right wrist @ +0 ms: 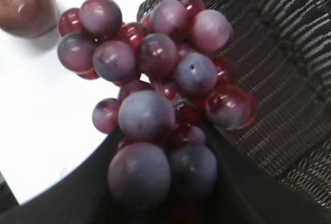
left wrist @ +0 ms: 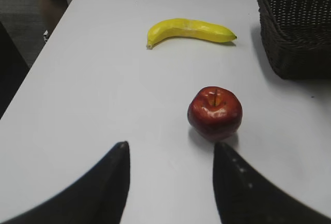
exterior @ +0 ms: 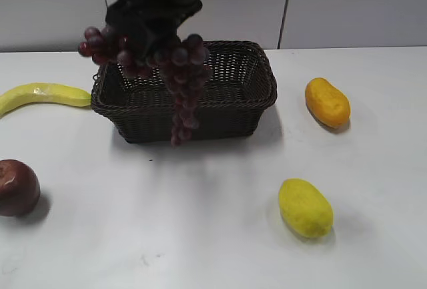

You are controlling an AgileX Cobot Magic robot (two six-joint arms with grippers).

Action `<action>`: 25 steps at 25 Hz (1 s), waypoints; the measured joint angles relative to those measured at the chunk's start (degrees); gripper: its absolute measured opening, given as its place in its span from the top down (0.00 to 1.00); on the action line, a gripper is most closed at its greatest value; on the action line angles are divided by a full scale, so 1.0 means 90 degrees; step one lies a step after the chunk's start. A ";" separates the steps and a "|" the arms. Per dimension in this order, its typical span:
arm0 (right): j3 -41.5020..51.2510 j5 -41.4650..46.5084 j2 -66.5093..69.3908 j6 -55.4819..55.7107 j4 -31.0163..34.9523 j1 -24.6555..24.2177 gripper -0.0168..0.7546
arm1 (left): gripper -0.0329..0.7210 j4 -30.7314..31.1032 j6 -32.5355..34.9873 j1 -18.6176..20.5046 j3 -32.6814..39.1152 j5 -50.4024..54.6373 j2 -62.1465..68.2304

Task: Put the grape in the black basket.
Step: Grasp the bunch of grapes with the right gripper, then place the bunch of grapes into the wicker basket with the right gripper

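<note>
The grape (exterior: 180,79) is a dark purple-red bunch hanging in the air over the front left part of the black basket (exterior: 265,92), its tail dangling in front of the basket's front wall. My right gripper (exterior: 143,25) is shut on the top of the bunch. In the right wrist view the grape (right wrist: 155,74) fills the frame between the fingers of the right gripper (right wrist: 163,138), with the black basket (right wrist: 295,74) below and to the right. My left gripper (left wrist: 170,149) is open and empty above the table, close to a red apple (left wrist: 214,113).
A banana (exterior: 40,95) lies left of the basket and the red apple (exterior: 17,187) sits at the front left. An orange fruit (exterior: 327,102) and a yellow fruit (exterior: 305,207) lie on the right. The left wrist view shows the banana (left wrist: 189,30) and the basket's corner (left wrist: 300,27).
</note>
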 joint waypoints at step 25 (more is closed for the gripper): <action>-0.0473 -0.1121 0.1044 0.0044 -0.0063 -0.1318 0.59 | 0.31 0.0000 0.0000 0.0000 0.0000 0.0000 0.0000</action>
